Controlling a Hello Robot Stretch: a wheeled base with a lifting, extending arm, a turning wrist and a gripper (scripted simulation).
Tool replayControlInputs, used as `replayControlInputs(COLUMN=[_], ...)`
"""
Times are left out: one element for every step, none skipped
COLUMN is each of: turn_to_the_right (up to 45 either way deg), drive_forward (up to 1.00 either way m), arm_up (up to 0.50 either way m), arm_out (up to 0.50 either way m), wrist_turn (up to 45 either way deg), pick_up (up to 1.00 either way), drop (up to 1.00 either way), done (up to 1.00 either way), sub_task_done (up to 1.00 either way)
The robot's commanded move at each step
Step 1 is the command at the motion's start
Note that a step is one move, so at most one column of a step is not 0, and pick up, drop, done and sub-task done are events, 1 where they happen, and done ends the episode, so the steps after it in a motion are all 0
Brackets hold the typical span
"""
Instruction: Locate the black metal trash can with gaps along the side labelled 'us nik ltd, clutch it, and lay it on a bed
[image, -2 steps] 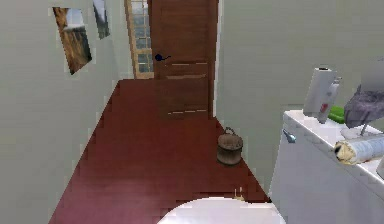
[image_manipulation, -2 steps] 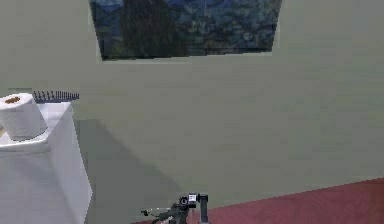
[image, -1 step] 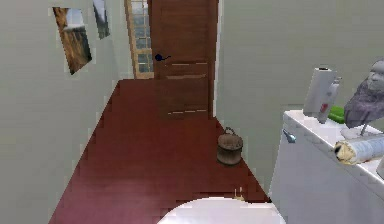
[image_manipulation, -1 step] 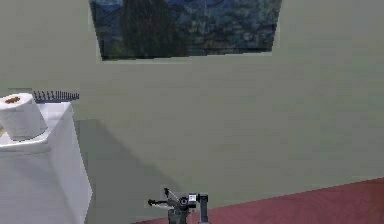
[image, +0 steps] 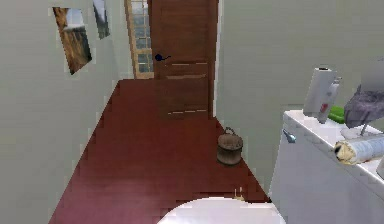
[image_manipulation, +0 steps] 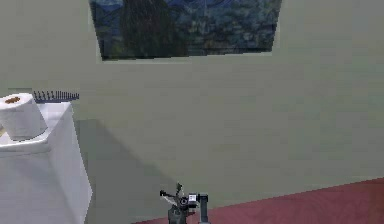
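A small dark round container (image: 231, 146) with a handle on top stands on the red-brown floor, close to the right wall in the forward view. It is too small to tell whether it has gaps or a label. In the arm side view, the gripper (image_manipulation: 173, 198) shows low at the bottom edge, at the end of the dark arm (image_manipulation: 197, 212). Behind its fingers are bare wall and floor, and it holds nothing.
A white toilet tank (image: 310, 170) at the forward view's right carries a spray bottle (image: 320, 93), a green thing and a roll. A brown door (image: 184, 55) closes the corridor's far end. Framed pictures (image: 74, 37) hang on the left wall. The arm side view has a tank (image_manipulation: 45, 175), a paper roll (image_manipulation: 20, 115) and a painting (image_manipulation: 185, 25).
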Motion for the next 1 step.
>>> replayControlInputs(turn_to_the_right=[0.0], drive_forward=[0.0], arm_up=[-0.3], arm_out=[0.0], wrist_turn=[0.0], pick_up=[0.0], drop=[0.0], done=[0.0], sub_task_done=[0.0])
